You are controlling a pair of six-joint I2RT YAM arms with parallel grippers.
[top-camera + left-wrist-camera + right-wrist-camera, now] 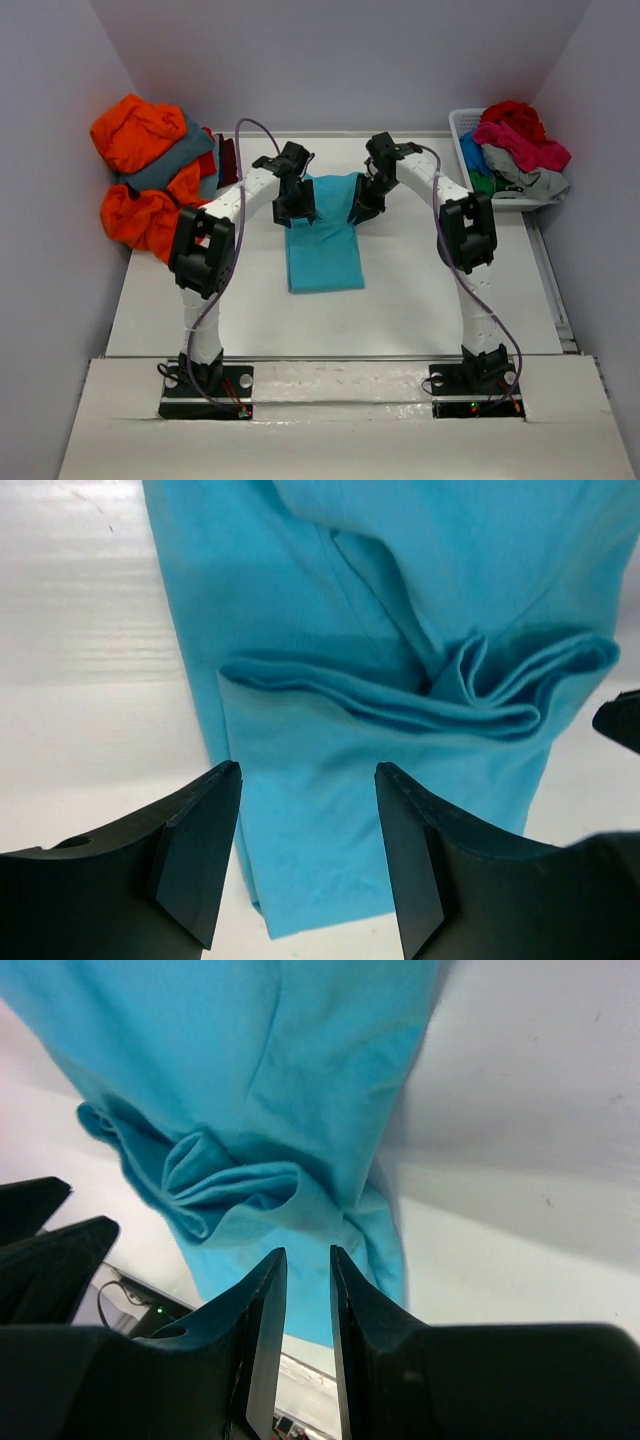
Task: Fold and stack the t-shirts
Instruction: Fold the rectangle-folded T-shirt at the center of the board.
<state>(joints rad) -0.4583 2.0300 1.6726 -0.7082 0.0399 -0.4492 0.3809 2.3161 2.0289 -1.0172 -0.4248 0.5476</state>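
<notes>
With my left pincer (307, 770) gaping wide and my right pincer (308, 1252) barely parted, both empty over the rumpled middle of the turquoise t-shirt (322, 250) lying mid-worktop (430, 300), closing now could pinch just 1 layer and drag the fold crooked.

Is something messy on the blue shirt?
Yes. The turquoise t-shirt lies in a long strip, but a bunched ridge of cloth crosses it near its middle, so it isn't flat there.
</notes>
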